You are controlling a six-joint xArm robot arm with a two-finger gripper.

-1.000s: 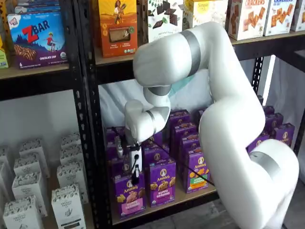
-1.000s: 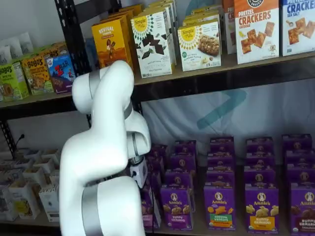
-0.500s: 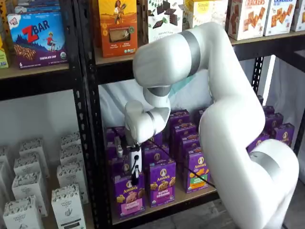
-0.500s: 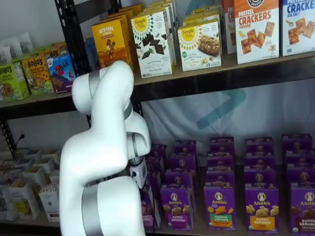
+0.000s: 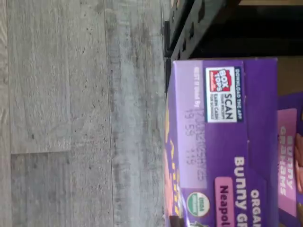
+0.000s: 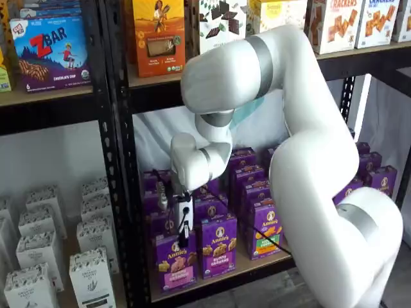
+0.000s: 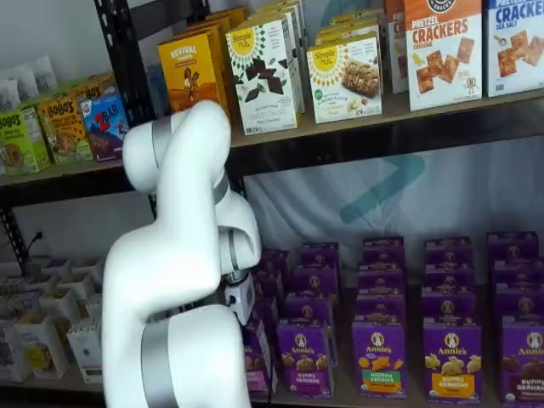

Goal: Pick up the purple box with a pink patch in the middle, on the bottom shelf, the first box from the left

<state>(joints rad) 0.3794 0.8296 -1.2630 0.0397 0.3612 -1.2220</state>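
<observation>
Lower centre of a shelf view: gripper pinching top of purple box, fingers clamped on it. Box upright at left end of front row, on bottom shelf or barely off it, can't tell. Bunny Grahams carton just beside on right. Wrist view: box top face close, grey floor past it.

- Tall purple cardboard carton, pink label panel, tan crackers pictured.
- Tan wooden shelf board, black front rail.
- White-bodied gripper, black fingers.
- Grey wood-grain floor.
</observation>
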